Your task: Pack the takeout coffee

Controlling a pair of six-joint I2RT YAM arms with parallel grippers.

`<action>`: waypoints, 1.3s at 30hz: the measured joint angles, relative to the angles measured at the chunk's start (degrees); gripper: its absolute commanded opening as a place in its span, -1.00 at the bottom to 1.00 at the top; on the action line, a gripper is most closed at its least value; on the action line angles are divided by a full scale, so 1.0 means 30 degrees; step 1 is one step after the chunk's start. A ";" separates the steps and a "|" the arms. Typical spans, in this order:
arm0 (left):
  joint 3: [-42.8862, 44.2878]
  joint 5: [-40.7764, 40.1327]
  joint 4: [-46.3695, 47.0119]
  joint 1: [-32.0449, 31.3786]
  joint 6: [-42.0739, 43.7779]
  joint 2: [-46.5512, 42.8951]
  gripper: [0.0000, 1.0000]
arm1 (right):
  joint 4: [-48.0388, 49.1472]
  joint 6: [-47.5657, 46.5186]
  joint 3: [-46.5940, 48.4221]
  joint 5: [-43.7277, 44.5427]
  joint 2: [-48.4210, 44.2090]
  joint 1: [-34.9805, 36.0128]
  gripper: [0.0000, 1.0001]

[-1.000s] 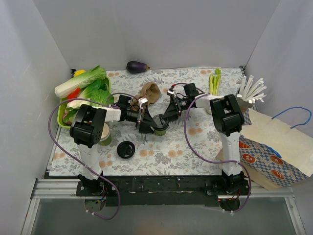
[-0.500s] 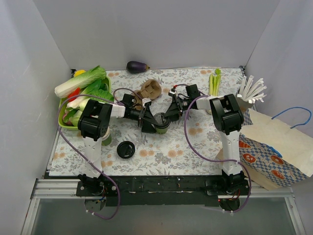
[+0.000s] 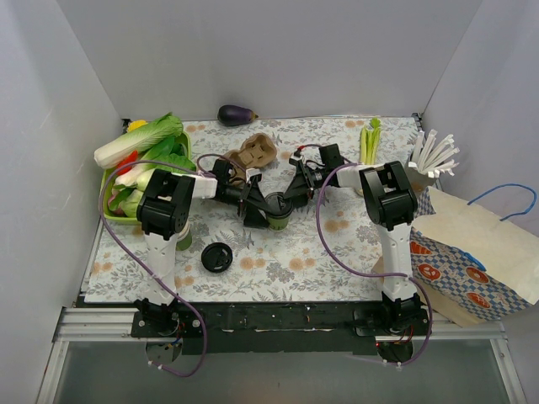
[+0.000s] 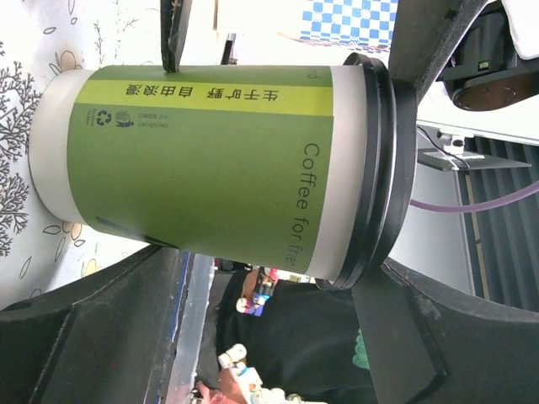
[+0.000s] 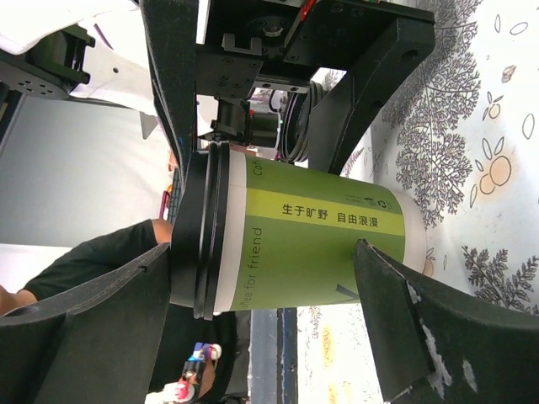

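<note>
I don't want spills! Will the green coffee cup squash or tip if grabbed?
The green coffee cup looks papery, so a hard squeeze might dent it. It stands tall, so a high push could tip it.

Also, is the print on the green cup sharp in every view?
Left wrist view: print on the takeout coffee sharp, near fingers dark and soft. Right wrist view: sharp too, upper left corner washed out. Top external view: evenly lit, print too small to read.

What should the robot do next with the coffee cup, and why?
Probably open both grippers to let go of the cup: it stands lidded between them, both are closed on it, and the bag sits off to the right.
</note>
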 measured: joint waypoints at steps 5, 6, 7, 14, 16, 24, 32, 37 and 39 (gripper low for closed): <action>0.0124 -0.1355 -0.0342 0.0000 0.0678 -0.0714 0.78 | -0.0051 -0.0335 0.0503 0.0197 -0.0022 -0.0022 0.95; 0.0124 -0.1800 -0.0328 -0.0022 0.0794 -0.0903 0.79 | -0.0087 -0.0474 0.0612 0.0335 -0.0066 -0.0022 0.96; 0.0131 -0.2157 -0.0342 -0.0044 0.0860 -0.1086 0.81 | -0.0204 -0.0663 0.0619 0.0517 -0.0175 -0.0022 0.96; 0.0182 -0.3548 -0.0211 0.0036 0.1457 -0.1916 0.90 | -0.1588 -0.2710 0.0503 0.1953 -0.1392 -0.0015 0.96; 0.0182 -0.3759 -0.0175 0.0066 0.1588 -0.2091 0.93 | -0.2528 -0.3504 0.0619 0.2331 -0.1705 -0.0036 0.96; 0.0189 -0.5319 0.0066 0.0444 0.2040 -0.3738 0.96 | -0.9377 -1.0768 0.3461 0.6958 -0.3009 -0.0138 0.96; -0.1938 -0.7045 0.0066 0.1341 0.2404 -0.8058 0.44 | -1.2568 -1.6742 0.2302 1.1548 -0.8269 -0.0138 0.96; -0.3526 -0.8320 0.0044 0.1217 0.2127 -0.8488 -0.33 | -1.3493 -1.8374 0.1013 1.3209 -1.0236 -0.0138 0.96; -0.3971 -0.8451 0.0124 0.1020 0.1880 -0.8291 -0.56 | -1.3595 -1.8520 0.0481 1.3748 -1.0542 -0.0138 0.96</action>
